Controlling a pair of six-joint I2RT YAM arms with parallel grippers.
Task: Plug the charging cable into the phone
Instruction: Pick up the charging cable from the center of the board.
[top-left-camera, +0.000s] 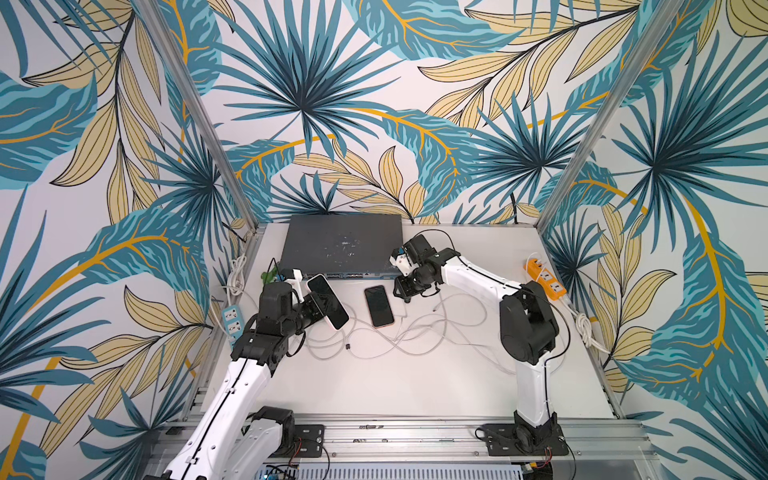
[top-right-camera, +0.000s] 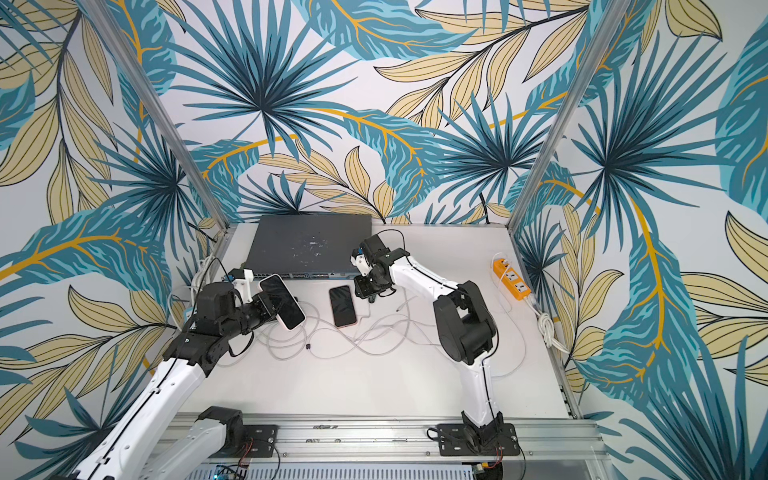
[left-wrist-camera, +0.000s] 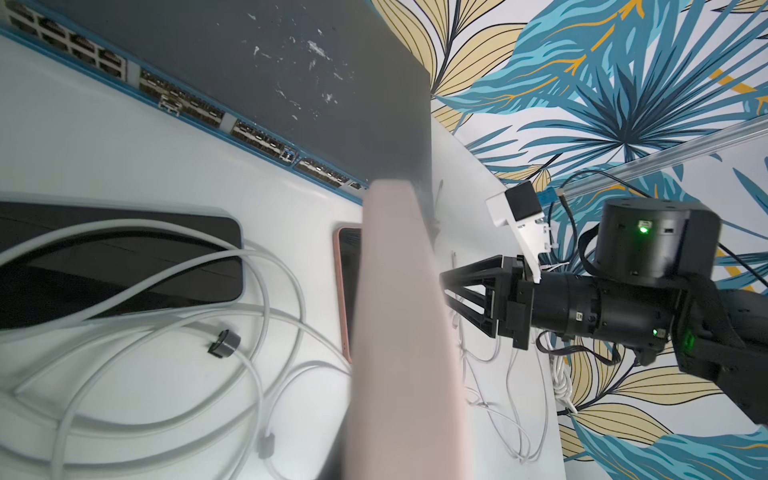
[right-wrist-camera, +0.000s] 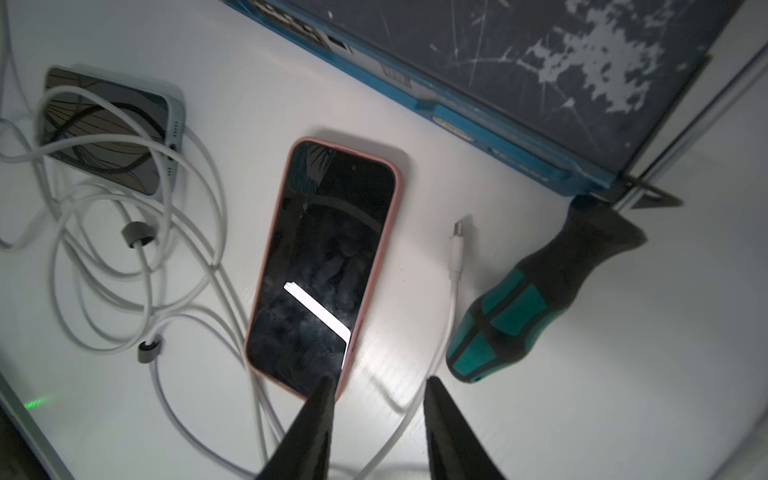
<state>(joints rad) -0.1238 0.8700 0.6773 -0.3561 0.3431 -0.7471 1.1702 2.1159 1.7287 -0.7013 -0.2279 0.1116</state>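
White bench (top-left-camera: 415, 386), leaf-patterned walls. Left pincer (top-left-camera: 318, 308): clenching a pale-cased phone (top-left-camera: 326, 293), holding it tilted above the bench. Right pincer (right-wrist-camera: 376, 384): hanging released over a white charging cable (right-wrist-camera: 455, 286), its plug (right-wrist-camera: 457, 245) lying unplugged on the bench between a pink-cased phone (right-wrist-camera: 328, 266) and a screwdriver (right-wrist-camera: 540, 291).

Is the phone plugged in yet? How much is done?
Not yet. Done: the left gripper holds one phone up off the table. In hand: the right gripper hangs open over the white cable. Left: grip its plug, lying loose beside the pink-cased phone, and push it into a phone.
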